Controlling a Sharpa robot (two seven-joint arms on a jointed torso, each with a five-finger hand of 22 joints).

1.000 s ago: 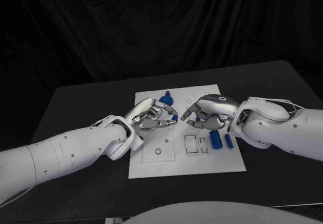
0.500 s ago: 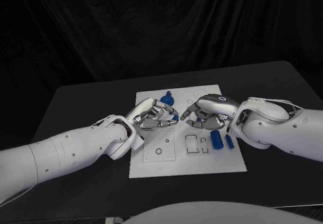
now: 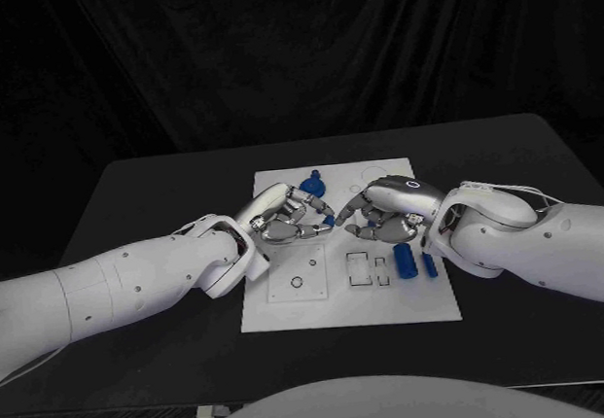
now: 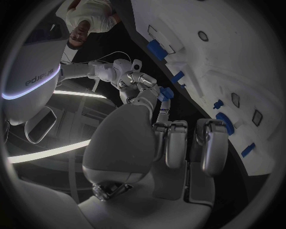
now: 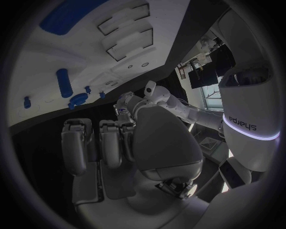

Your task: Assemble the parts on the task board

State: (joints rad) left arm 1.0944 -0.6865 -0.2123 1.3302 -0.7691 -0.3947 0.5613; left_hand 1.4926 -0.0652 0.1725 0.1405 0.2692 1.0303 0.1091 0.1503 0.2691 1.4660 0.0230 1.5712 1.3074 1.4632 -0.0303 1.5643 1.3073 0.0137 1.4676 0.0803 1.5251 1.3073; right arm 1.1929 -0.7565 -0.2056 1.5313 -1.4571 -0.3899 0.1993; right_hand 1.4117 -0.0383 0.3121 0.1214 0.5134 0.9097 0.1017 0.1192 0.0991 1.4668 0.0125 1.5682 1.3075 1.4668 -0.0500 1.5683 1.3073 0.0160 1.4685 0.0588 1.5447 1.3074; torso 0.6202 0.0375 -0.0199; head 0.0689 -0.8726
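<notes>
Left hand (image 3: 286,217) and right hand (image 3: 390,210) meeting over the white board (image 3: 349,298) at tabletop (image 3: 147,202) centre, the left alone pinching one small blue part (image 3: 330,220), further blue pieces (image 3: 405,259) at board's 3 o'clock edge

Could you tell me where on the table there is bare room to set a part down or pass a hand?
The black table is bare between its left edge and the task board, and likewise right of the board toward the far corner. The board's near strip, below its rectangular slots, is also free. It is crowded mid-board, where the left hand and right hand meet beside the blue parts.
</notes>
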